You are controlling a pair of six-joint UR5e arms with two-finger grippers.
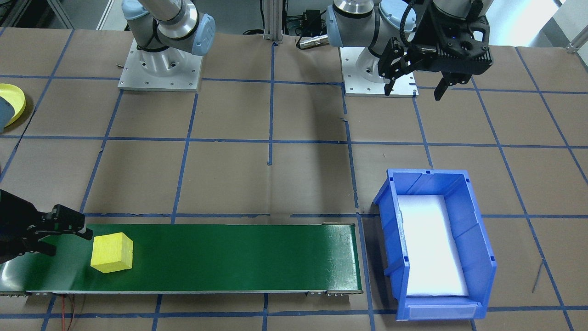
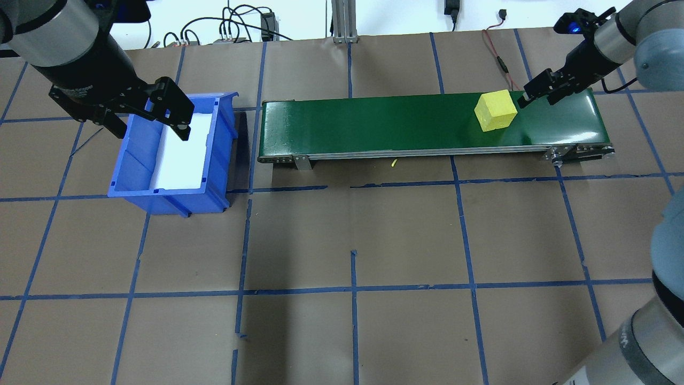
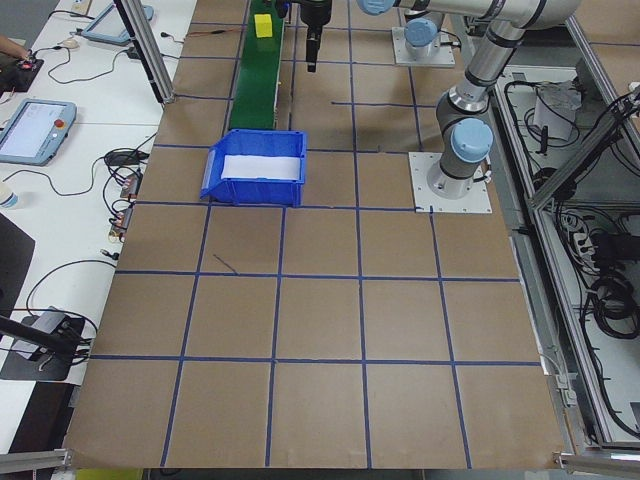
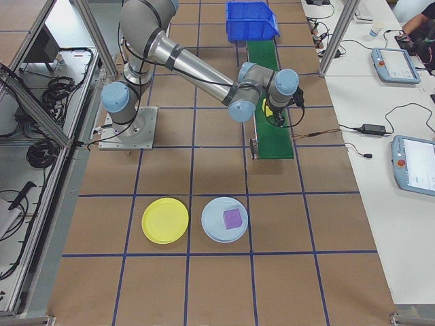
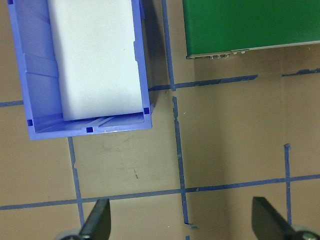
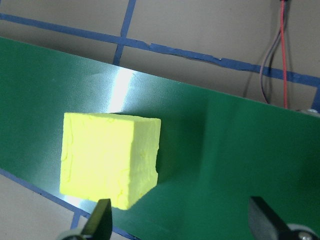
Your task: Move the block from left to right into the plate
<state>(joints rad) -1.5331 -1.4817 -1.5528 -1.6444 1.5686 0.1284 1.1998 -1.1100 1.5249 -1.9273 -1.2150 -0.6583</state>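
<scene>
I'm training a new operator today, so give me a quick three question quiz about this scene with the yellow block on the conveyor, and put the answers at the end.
1. True or false: the yellow block lies on the green conveyor belt.
2. What lies on the pale blue plate beside the yellow plate? A) a purple block B) a yellow block C) nothing
3. Fill in: the right gripper is open and has not yet ____ the yellow block.

Key
1. True.
2. A. The yellow plate itself holds nothing.
3. Gripped. The left gripper, also open, hangs above the table beside the blue bin.
</scene>
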